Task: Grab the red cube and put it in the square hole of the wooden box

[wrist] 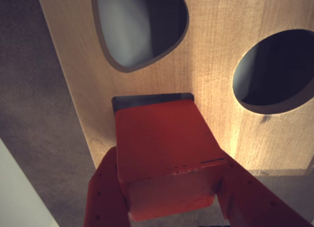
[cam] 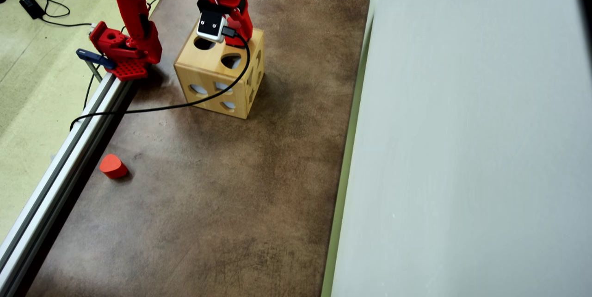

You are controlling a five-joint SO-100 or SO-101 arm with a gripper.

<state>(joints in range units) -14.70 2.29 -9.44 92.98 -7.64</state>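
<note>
A red robot arm reaches from its base at the tabletop's (cam: 208,195) left edge, in the overhead view, and bends down over the top of the wooden box (cam: 210,72), its wrist and small white camera (cam: 211,27) hanging above the far side of the box's upper face. In the wrist view the gripper (wrist: 169,200) is clamped on the red cube (wrist: 164,158), one red finger (wrist: 105,192) pressed against each side, and the cube's far edge sits at the square hole (wrist: 152,100), of which only a thin dark strip shows past the cube. The cube appears partly set into that opening, though how deep it sits cannot be told. Beyond it on the same pale wooden face lie a rounded cutout (wrist: 142,25) at upper left and a round cutout (wrist: 277,70) at right. In the overhead view a black cable (cam: 185,102) loops from the camera across the box and off the tabletop's left side. An orange-red rounded block (cam: 113,166) lies well apart from the box, near the metal rail (cam: 55,181) that runs along the brown tabletop's left edge.
</note>
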